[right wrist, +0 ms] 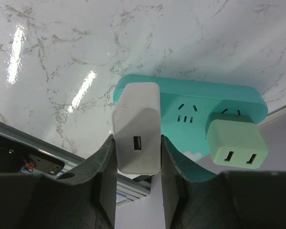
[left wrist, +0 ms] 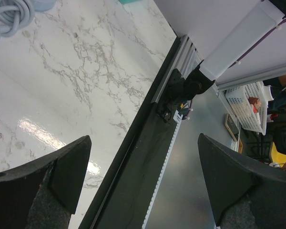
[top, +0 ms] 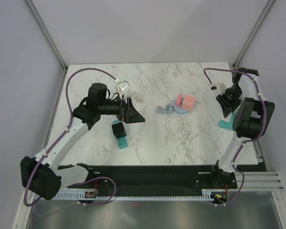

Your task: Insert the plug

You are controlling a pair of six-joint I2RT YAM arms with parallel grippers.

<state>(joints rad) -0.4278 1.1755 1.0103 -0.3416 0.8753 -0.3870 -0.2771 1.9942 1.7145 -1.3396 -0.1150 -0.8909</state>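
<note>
White charger plug (right wrist: 137, 129) sits in the middle of the right wrist view. The right claw (right wrist: 137, 149) pinches it on its two flat sides, so this claw is narrow and holding the plug. The plug is over the left end of the teal power strip (right wrist: 190, 107). A light green adapter (right wrist: 236, 145) fills the right end. I think the plug is light, hard and smooth, so it could slip. The flat sides look like the best place to hold it. Its pins are hidden, so I cannot tell if they are in the holes yet.

From above, the right claw (top: 228, 102) is at the right side of the frame. The plug is partly hidden there, and only a corner of the teal power strip (top: 225, 125) peeks out. A pink socket cube (top: 186, 101) lies in the middle. The left claw (top: 131, 113) is wide and holds nothing.

In the left wrist view, the left claw (left wrist: 144, 143) gapes at the bottom, over the marble table (left wrist: 62, 71).
</note>
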